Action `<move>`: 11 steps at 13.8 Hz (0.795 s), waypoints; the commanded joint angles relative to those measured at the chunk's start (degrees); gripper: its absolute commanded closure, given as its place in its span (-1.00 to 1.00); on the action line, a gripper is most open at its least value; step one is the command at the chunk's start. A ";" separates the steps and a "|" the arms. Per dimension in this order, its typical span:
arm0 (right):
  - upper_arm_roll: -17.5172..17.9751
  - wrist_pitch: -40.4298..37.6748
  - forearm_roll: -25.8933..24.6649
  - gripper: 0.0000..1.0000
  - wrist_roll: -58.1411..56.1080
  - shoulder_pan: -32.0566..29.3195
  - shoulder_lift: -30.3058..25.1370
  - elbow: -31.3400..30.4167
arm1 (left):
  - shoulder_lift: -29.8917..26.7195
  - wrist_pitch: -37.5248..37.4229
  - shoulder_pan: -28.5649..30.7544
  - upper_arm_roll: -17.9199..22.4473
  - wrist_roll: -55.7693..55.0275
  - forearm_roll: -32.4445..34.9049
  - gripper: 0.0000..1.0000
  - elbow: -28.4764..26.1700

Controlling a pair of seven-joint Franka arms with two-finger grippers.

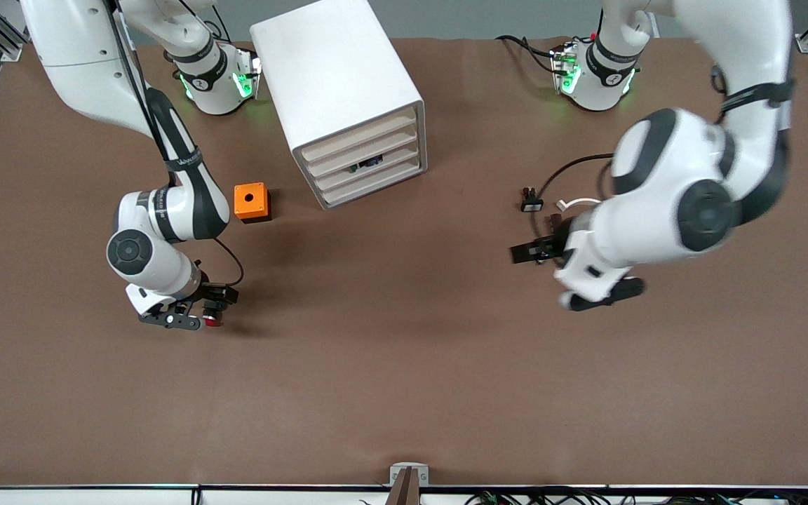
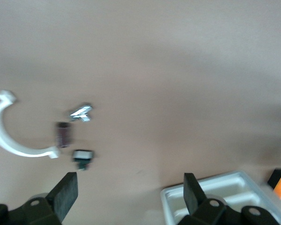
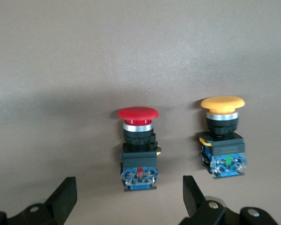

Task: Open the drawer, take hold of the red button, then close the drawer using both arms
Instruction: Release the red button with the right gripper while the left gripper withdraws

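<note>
The red-capped button (image 3: 138,145) lies on the brown table with its blue-grey rear end toward my right gripper (image 3: 129,197). That gripper is open, and its fingertips stand either side of the rear end without touching it. In the front view the right gripper (image 1: 199,308) is low over the table toward the right arm's end, with the red cap (image 1: 212,320) showing beside it. The white cabinet (image 1: 337,77) has its drawer fronts (image 1: 365,158) pushed in or nearly so. My left gripper (image 1: 524,251) hangs open and empty over the table (image 2: 129,194).
A yellow-capped button (image 3: 222,136) lies beside the red one. An orange cube (image 1: 252,202) with a round hole sits by the cabinet. A white curved clip (image 2: 9,136) and small loose parts (image 2: 83,157) lie close to the left gripper. A small dark thing (image 1: 369,163) shows between two drawer fronts.
</note>
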 commanded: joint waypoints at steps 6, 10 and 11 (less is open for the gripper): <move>0.66 -21.39 -0.78 -1.00 -4.02 -0.99 -5.99 10.36 | -10.07 -3.95 9.93 -0.79 13.27 8.50 -0.99 -7.70; 0.39 -32.30 -0.78 -1.00 -7.43 -2.48 -6.70 17.93 | -13.66 -1.32 12.22 -0.80 15.30 10.35 -0.99 -12.26; 0.39 -33.80 -0.44 -1.00 -9.45 -3.53 -7.48 18.73 | -15.42 0.95 11.87 -0.53 15.39 10.35 -0.99 -15.23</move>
